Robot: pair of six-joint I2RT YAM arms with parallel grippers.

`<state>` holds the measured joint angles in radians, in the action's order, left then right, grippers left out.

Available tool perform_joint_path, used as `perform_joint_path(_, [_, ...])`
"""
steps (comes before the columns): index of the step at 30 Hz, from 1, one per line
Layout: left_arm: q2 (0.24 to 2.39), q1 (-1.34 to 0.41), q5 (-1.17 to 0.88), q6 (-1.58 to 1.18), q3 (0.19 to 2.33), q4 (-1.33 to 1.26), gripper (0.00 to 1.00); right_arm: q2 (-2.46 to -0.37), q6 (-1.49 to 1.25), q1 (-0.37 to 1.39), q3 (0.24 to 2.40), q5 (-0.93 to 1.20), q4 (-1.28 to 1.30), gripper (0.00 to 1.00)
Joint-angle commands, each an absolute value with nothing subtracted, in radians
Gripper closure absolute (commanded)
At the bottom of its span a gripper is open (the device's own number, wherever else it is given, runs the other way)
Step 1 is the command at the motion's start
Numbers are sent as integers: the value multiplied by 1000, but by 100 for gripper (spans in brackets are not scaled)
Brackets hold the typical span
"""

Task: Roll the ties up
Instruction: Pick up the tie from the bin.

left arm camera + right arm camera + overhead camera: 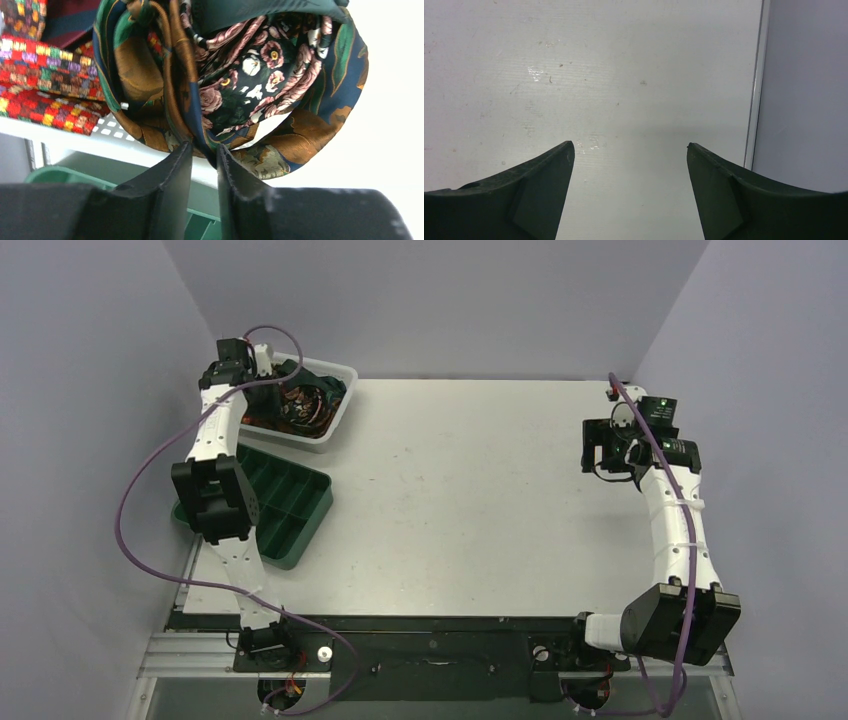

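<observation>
Two robot arms stand at the near edge of a white table (480,490), with a wide stretch of open surface between them. Near left, a green compartment tray (300,538) sits at the table's left edge. At mid-right, the right gripper (630,144) hangs over the table with its jaws spread wide, holding nothing. The table's right edge and a grey wall (804,90) lie just beside it. In the far left corner, a white mesh basket (336,420) holds the ties (305,405). The left gripper (203,145) is over the basket rim, jaws nearly closed, pinching a fold of coiled floral ties. Grey walls enclose three sides.
</observation>
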<state>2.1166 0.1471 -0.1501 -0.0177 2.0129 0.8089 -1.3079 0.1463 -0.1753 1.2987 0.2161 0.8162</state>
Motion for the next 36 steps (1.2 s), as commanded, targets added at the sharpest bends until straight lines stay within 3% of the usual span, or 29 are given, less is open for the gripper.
perform_joint_path(1, [2130,156,-227,-22,2129,778,85,-1314,152,-173,1357,224,802,22])
perform_joint_path(2, [2133,156,-235,-22,2148,792,96,-1317,150,-173,1360,227,801,23])
perform_joint_path(4, [2135,157,-252,-26,2208,814,100,-1321,148,-173,1371,233,802,23])
perform_joint_path(20, [1918,100,-589,-207,2397,523,100,-1339,125,-163,1462,373,770,26])
perform_joint_path(29, [1778,-206,-598,-249,2426,339,100,-1254,76,-27,1401,429,523,27])
perform_joint_path(36, [1795,-488,-528,-307,2581,226,100,-1254,4,19,1422,386,468,27])
